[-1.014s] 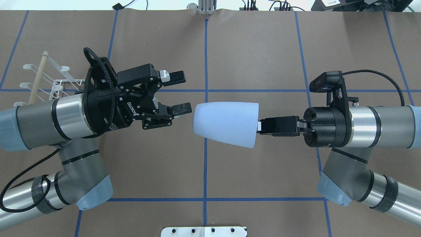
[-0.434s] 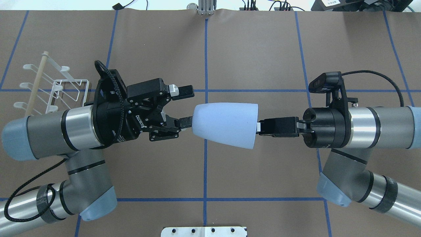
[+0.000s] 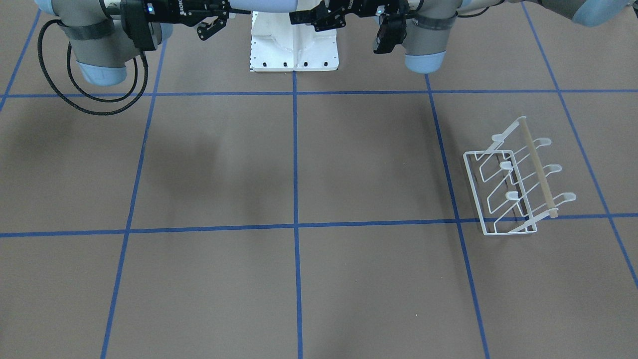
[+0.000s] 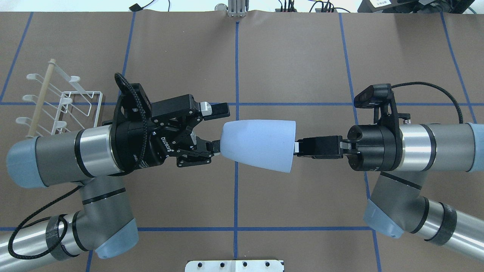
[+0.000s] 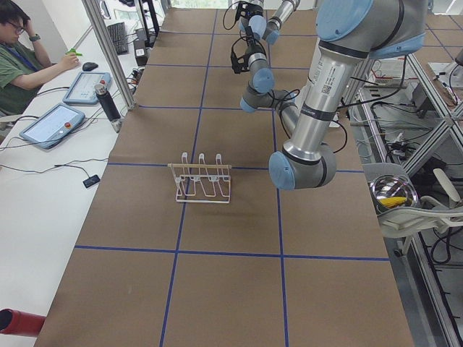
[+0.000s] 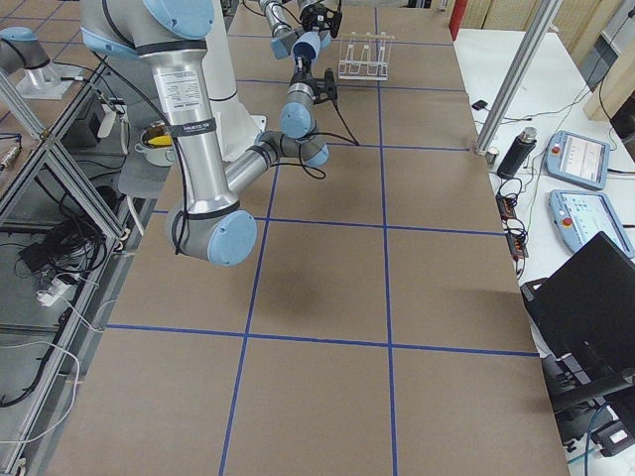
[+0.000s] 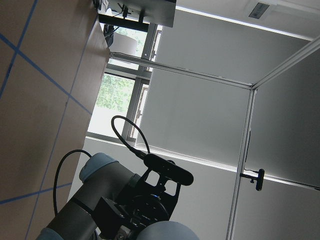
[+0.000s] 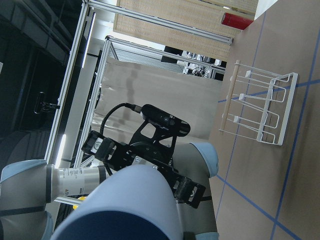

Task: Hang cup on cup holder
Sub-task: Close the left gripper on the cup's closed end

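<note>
The pale blue cup (image 4: 257, 145) is held on its side in the air above the table's middle, narrow base toward my left arm. My right gripper (image 4: 299, 146) is shut on the cup's rim. My left gripper (image 4: 220, 127) is open at the cup's base: one fingertip (image 4: 221, 109) lies just beyond the base, the other is partly hidden behind it. The white wire cup holder (image 4: 62, 105) with its wooden rod stands on the table at the far left, behind my left forearm; it also shows in the front-facing view (image 3: 518, 184). The right wrist view shows the cup (image 8: 130, 200) close up.
The white robot base plate (image 4: 234, 265) sits at the table's near edge. Blue tape lines cross the brown table (image 3: 199, 159). In the left side view an operator (image 5: 22, 61) sits at a side bench with tablets beyond the table's far edge.
My left arm has moved right toward the cup, and its open fingers now reach the cup's base. The right gripper and the cup have hardly moved.
</note>
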